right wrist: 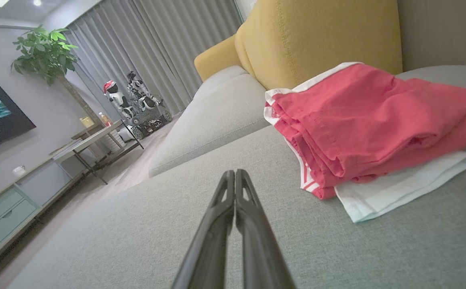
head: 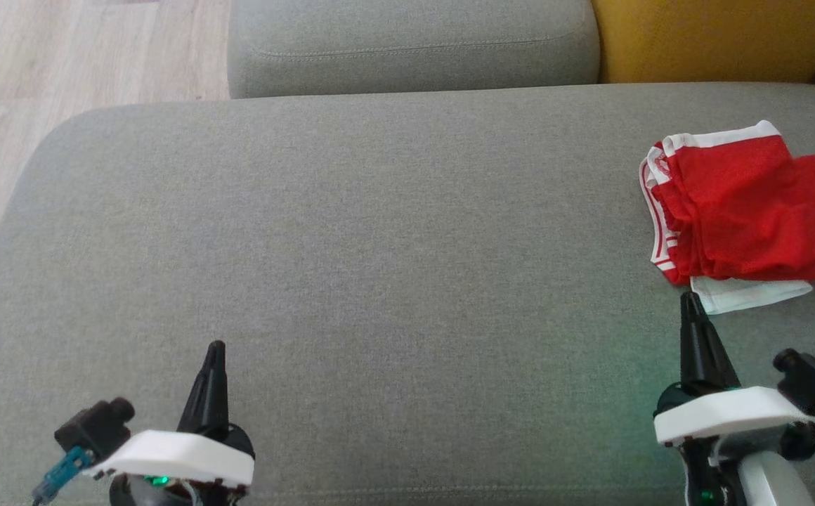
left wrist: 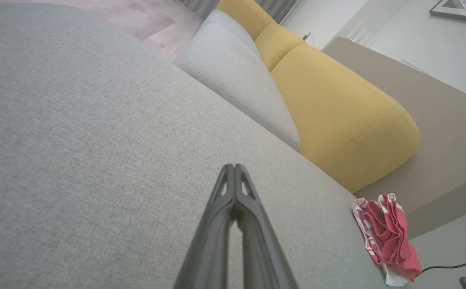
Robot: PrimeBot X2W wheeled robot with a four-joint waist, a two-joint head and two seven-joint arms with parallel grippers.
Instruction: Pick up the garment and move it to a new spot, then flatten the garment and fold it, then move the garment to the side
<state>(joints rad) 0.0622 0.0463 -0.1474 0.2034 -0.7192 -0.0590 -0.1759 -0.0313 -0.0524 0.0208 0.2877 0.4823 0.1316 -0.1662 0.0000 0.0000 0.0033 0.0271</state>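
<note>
Grey sofa cushion [head: 379, 232] fills most of the head view, with a yellow cushion [head: 716, 35] behind it. The red garment [head: 745, 211], trimmed in white, lies folded in a compact layered bundle far to the robot's right, close to the seat's edge. The right gripper [head: 690, 301] has its fingers pressed together and empty, the tip just short of a white layer poking out under the red folds. The left gripper [head: 216, 348], likewise closed and empty, sits well apart from it. If the closed fingers advance, they would probably shove the bundle towards the edge. A shallow pinch may catch only the top layer, so that the folds spill open or the white layer is left behind.
</note>
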